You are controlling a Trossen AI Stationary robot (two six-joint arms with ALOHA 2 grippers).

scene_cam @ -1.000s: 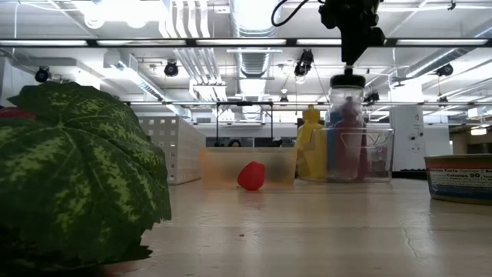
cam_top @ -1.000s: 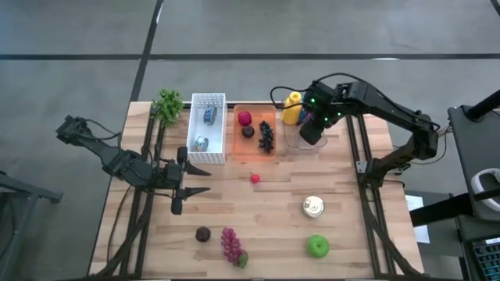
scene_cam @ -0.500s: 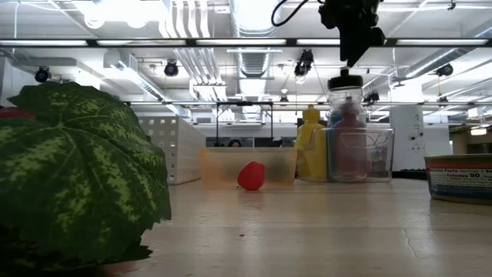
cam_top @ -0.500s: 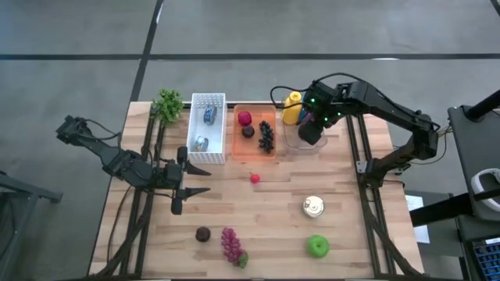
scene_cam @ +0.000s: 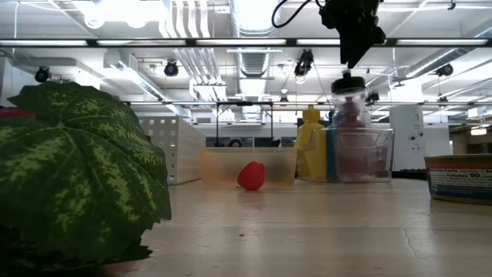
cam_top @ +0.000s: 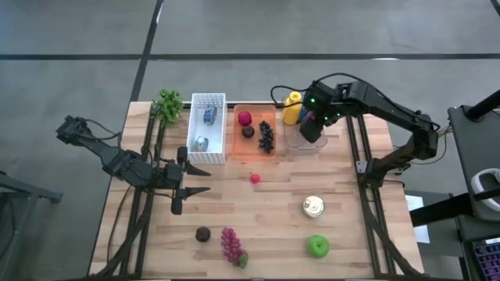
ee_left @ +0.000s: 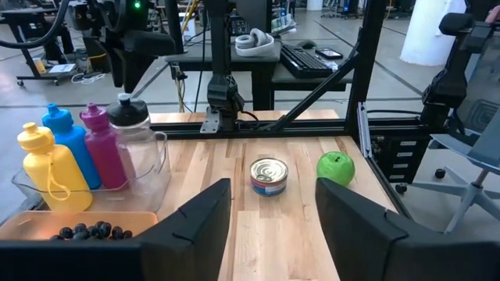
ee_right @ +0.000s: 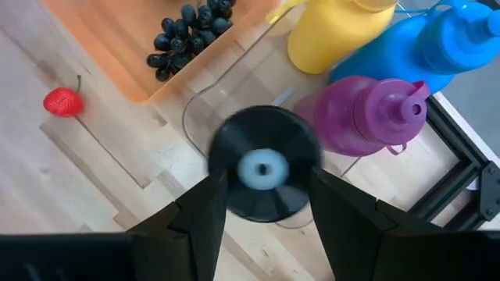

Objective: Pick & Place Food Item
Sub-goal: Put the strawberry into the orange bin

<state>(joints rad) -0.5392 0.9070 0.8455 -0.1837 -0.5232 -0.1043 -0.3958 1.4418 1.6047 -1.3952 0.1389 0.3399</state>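
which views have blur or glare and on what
Low view: the green leaf up close at the picture's left is soft and out of focus, and the ceiling lights glare white. Right wrist view: the black bottle cap between the right hand's fingers is smeared. High view: evenly lit.

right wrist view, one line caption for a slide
Open right gripper above a black-capped clear bottle in the bin, beside magenta bottle.

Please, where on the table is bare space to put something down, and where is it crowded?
Bare wood lies between the strawberry and the tin can, and between the grapes and the green apple. The far edge is crowded: white basket, orange tray, clear bin of bottles under the right gripper.
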